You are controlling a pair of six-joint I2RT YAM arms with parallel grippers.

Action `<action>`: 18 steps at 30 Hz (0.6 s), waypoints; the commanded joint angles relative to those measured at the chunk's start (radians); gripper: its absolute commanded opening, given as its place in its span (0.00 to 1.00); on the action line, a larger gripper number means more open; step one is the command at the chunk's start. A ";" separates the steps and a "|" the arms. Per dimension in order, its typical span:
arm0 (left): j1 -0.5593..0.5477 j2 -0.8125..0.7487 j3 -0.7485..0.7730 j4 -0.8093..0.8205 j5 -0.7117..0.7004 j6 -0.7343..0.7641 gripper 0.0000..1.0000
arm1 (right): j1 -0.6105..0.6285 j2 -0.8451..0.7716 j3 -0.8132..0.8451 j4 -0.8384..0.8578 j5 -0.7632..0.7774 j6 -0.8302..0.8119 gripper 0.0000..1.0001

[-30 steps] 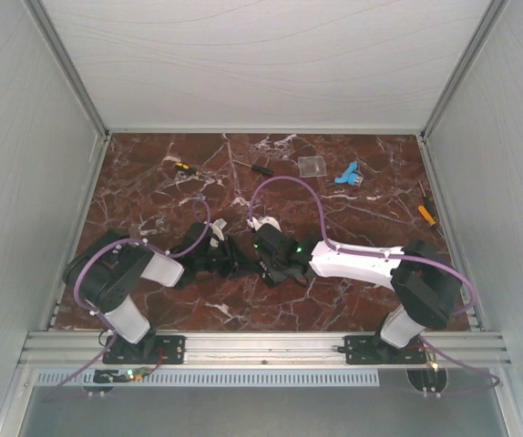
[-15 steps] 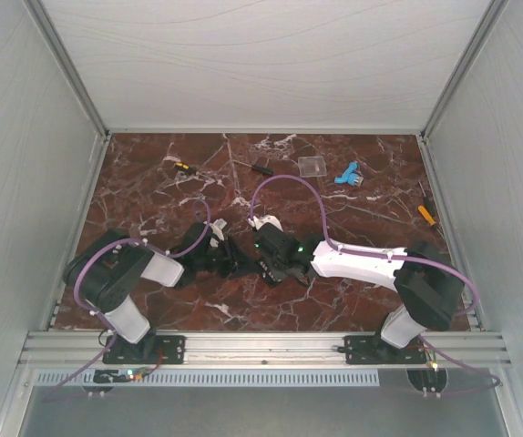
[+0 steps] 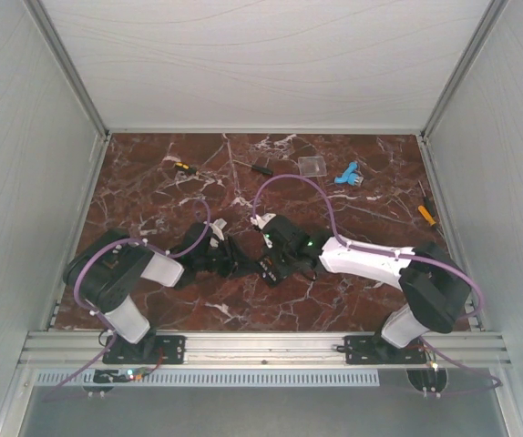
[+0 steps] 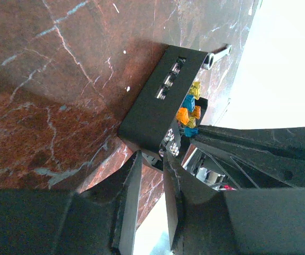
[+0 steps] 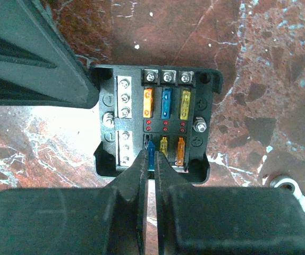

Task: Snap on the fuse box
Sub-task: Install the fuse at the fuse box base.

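Since a second ago the right arm has been drawn back and to the right, so that the fuse box [image 3: 271, 269] is uncovered in the overhead view. The box lies flat on the marble table [image 3: 152, 182], near the front and between the two arms, with its open face turned up.

A blue fuse [image 5: 150, 149] in the left slot of the near row is pinched between the nearly closed fingers of the right gripper [image 5: 150, 158]. Orange, blue and yellow fuses are seated in the far row, with a yellow and an orange one beside the pinched fuse.

The fingers of the left gripper [image 4: 151, 159] are brought close together at the near corner of the box (whether that corner is actually clamped cannot be told). A steel spanner [image 4: 218, 54] is seen just beyond the box.
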 commanded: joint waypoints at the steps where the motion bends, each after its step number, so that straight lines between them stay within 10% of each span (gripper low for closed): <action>1: 0.004 0.000 0.007 0.034 0.004 -0.011 0.23 | -0.032 -0.019 -0.027 0.046 -0.107 -0.104 0.00; 18: 0.004 -0.009 0.007 0.018 -0.005 -0.008 0.23 | -0.032 -0.039 -0.048 0.023 -0.083 -0.083 0.00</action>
